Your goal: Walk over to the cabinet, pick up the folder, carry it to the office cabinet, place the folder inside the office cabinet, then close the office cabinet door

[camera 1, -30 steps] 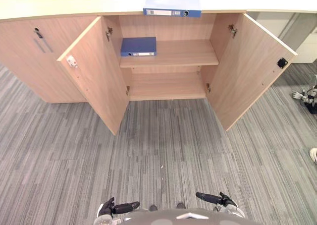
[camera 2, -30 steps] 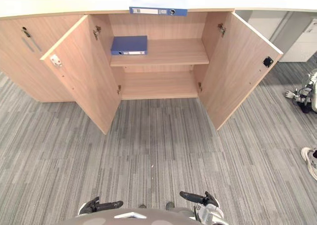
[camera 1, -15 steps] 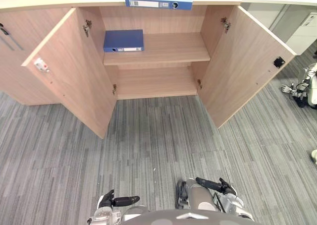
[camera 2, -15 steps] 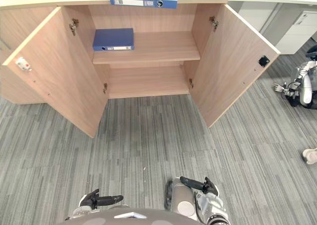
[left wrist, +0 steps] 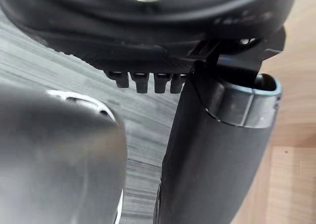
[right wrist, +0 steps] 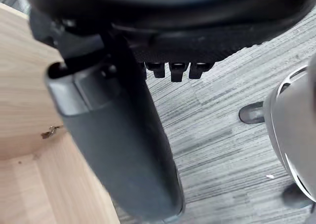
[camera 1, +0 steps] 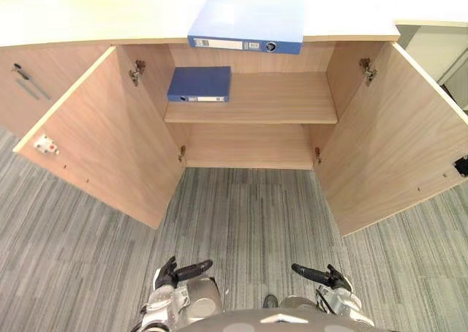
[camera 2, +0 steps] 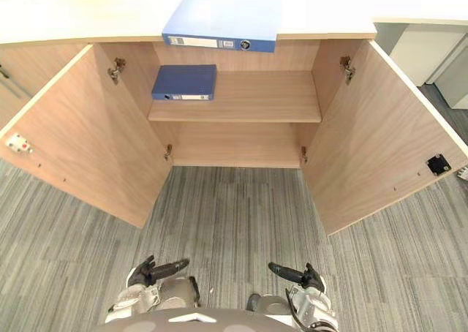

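Light-wood office cabinet, both doors open, stands nearer than a second ago, so the approach is judged nearly complete. Pale blue lever-arch folder overhangs its top; a darker blue folder lies on the upper shelf. Left hand and right hand hang relaxed and empty. The right eye view shows the right door's black catch whole, while the left eye view clips it.

grey striped carpet underfoot; white furniture at the far right

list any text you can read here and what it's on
Top folder, spine label: print too small to read.
Shelf folder, spine label: too small to read.
White tag on the left door: no legible text.
No other text can be made out.
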